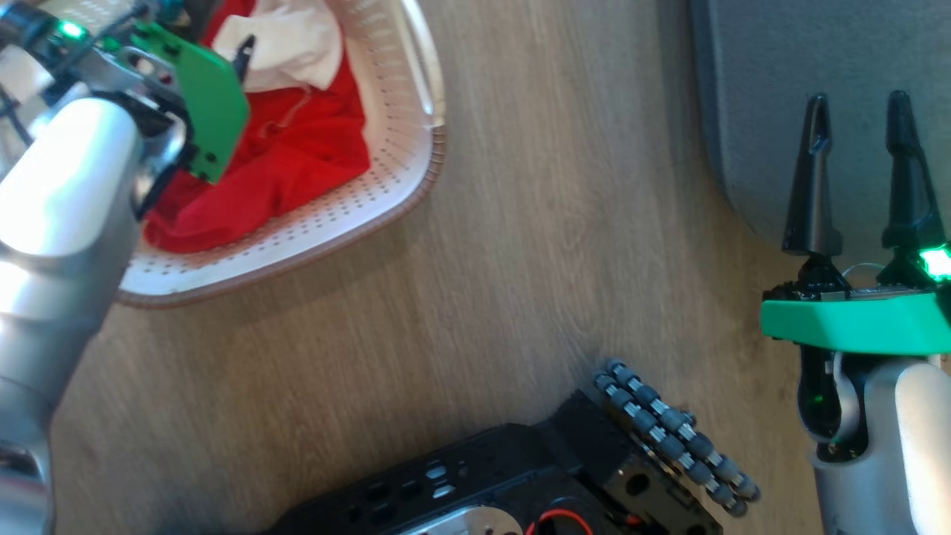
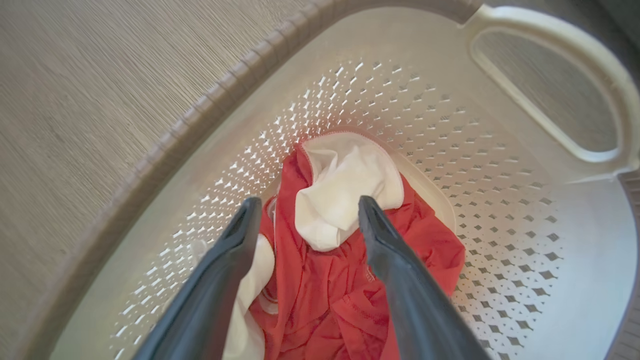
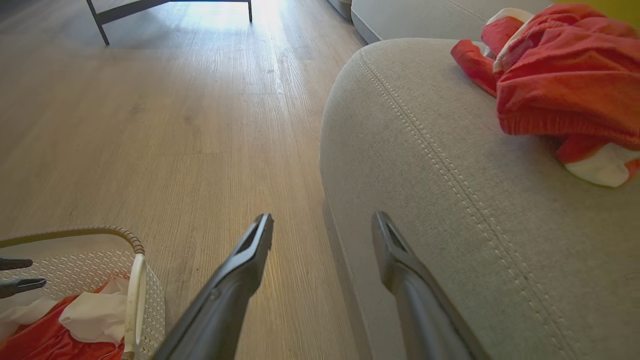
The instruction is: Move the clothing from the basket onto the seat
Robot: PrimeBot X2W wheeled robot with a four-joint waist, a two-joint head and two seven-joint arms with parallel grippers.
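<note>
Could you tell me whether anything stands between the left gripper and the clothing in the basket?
Nothing visible does. The left gripper hangs open directly over the clothing inside the basket, and nothing lies over the fabric. Only wood floor lies between the basket and the seat.

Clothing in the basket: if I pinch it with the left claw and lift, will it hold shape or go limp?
Probably limp: the clothing lies crumpled in soft folds, so it should drape and trail below the open left claw. Likely light, since the thin fabric bunches easily. A trailing edge might snag the basket rim.
</note>
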